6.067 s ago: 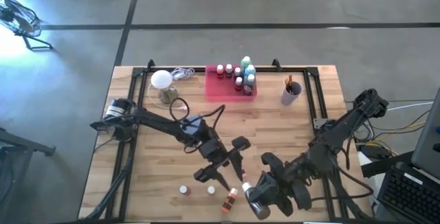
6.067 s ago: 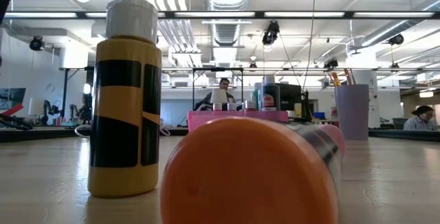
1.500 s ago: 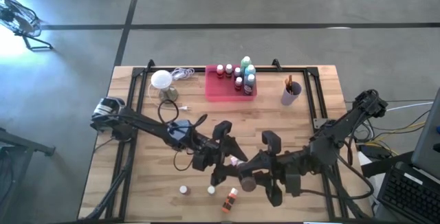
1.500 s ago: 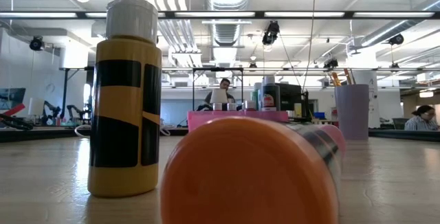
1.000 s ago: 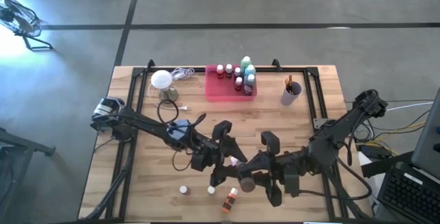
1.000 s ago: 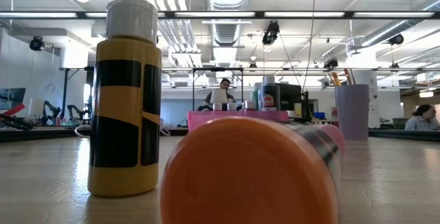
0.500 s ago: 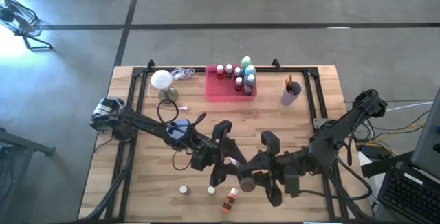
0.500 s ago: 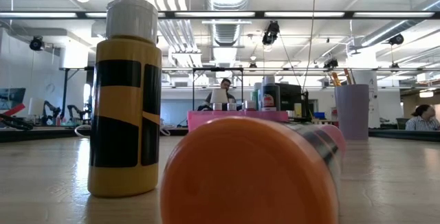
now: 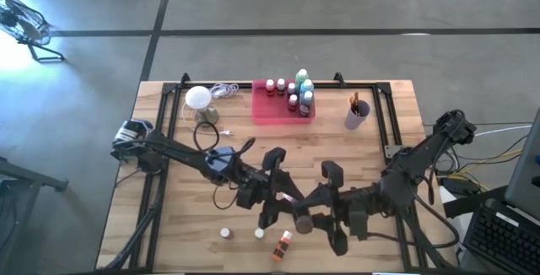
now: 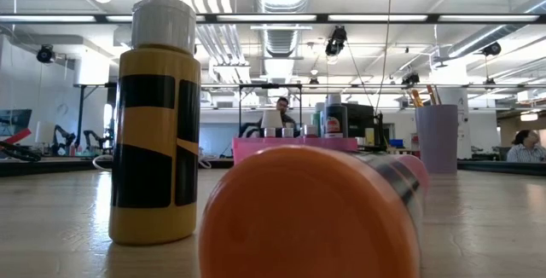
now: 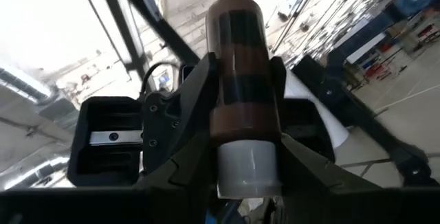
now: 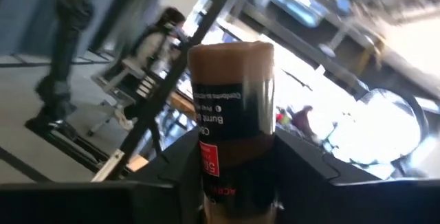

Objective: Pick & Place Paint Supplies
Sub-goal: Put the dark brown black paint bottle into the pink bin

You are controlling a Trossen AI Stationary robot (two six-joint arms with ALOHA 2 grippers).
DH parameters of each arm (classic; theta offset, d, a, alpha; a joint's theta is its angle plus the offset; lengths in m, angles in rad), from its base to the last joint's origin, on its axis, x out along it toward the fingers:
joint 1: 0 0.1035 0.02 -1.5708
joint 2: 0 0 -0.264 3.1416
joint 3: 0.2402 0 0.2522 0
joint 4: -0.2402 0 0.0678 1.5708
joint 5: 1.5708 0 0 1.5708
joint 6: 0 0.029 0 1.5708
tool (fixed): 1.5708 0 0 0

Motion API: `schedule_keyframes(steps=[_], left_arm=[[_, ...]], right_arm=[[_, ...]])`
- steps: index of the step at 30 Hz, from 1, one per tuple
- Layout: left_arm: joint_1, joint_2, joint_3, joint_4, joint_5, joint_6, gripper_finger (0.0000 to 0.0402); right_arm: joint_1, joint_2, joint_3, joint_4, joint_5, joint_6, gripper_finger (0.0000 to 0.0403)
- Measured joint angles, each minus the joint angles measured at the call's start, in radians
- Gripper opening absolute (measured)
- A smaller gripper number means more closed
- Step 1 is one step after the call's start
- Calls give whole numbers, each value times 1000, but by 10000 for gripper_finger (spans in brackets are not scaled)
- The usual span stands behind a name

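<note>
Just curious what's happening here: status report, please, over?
Meeting mid-table: left gripper and right gripper, both around brown bottle. Bottle off the table. Orange bottle lies nearby, not blocking.

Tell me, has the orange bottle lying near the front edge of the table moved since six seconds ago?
No. In the high view the orange bottle lies in the same place, right of the two small upright bottles, as before.

Wooden table: pink tray, lamp, purple cup, loose bottles.
</note>
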Motion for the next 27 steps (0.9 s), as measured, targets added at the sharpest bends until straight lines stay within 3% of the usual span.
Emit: schedule_keyframes(steps=[5, 16, 23, 27], left_arm=[[4, -14, 0, -62, -63, 11, 133], [6, -53, -5, -127, -92, 41, 130], [8, -111, -9, -320, -231, 130, 128], [8, -152, -10, -430, -318, 169, 128]], right_arm=[[19, 0, 2, -34, 158, 64, 186], [64, -15, 11, -92, 254, 104, 245], [132, -41, 11, -184, 534, 133, 261], [179, -67, 11, -252, 637, 215, 267]])
